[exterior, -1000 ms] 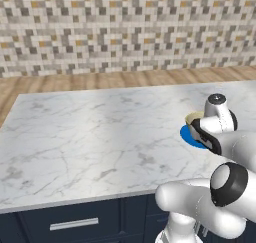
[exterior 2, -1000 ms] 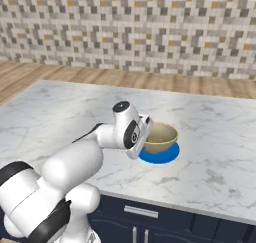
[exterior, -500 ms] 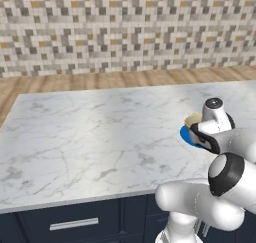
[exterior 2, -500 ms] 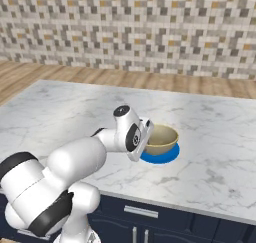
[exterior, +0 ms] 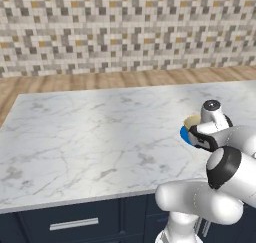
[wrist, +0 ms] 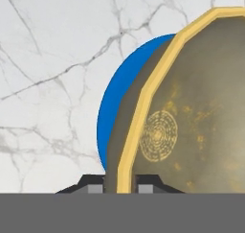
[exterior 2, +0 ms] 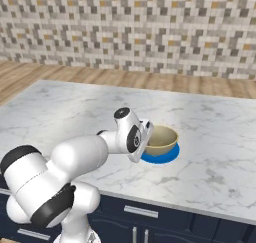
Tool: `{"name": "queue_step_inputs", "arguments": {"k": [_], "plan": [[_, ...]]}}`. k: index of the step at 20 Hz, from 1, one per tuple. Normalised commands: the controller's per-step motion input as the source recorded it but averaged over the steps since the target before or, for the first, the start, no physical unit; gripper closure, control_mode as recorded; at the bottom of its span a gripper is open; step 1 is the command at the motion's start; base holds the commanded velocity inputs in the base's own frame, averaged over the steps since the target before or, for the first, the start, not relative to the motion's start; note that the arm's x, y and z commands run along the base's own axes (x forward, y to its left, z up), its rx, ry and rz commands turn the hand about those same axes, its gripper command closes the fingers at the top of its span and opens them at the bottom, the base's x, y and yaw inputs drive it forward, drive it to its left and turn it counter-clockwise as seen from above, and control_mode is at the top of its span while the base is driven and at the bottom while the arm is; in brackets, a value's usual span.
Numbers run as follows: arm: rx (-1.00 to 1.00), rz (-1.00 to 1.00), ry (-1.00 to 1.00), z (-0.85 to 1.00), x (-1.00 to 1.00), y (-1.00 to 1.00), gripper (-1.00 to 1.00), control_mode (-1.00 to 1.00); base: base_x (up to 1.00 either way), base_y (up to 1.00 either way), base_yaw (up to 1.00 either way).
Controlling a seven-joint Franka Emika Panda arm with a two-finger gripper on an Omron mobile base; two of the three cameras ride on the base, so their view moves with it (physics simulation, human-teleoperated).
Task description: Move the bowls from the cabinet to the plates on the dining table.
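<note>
Right, my gripper point(wrist: 120, 185) pinched the bowl point(exterior 2: 161, 139) by its thin near rim, sitting on the blue plate point(exterior 2: 162, 157) toward the dining table's point(exterior 2: 75, 107) right; rigid, probably breakable, so gently.

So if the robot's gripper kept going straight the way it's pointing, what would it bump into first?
The gripper points down, its fingers either side of the bowl rim. Going on, it would probably press the bowl onto the blue plate just beneath, then the table. The depth is hard to judge.
</note>
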Motion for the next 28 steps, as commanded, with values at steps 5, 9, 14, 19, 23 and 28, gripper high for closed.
{"name": "queue_step_inputs", "arguments": {"k": [5,9,14,19,23,28], "plan": [[0.00,0.00,0.00,-0.09,0.05,-0.05,1.00,-1.00,0.00,0.00,0.00],[0.00,0.00,0.00,-0.07,0.03,-0.03,1.00,-1.00,0.00,0.00,0.00],[0.00,0.00,0.00,-0.01,0.00,0.00,1.00,-1.00,0.00,0.00,0.00],[0.00,0.00,0.00,0.00,0.00,0.00,1.00,-1.00,0.00,0.00,0.00],[0.00,0.00,0.00,0.00,0.00,0.00,-1.00,-1.00,0.00,0.00,0.00],[0.00,0.00,0.00,0.00,0.00,0.00,-1.00,-1.00,0.00,0.00,0.00]]}}
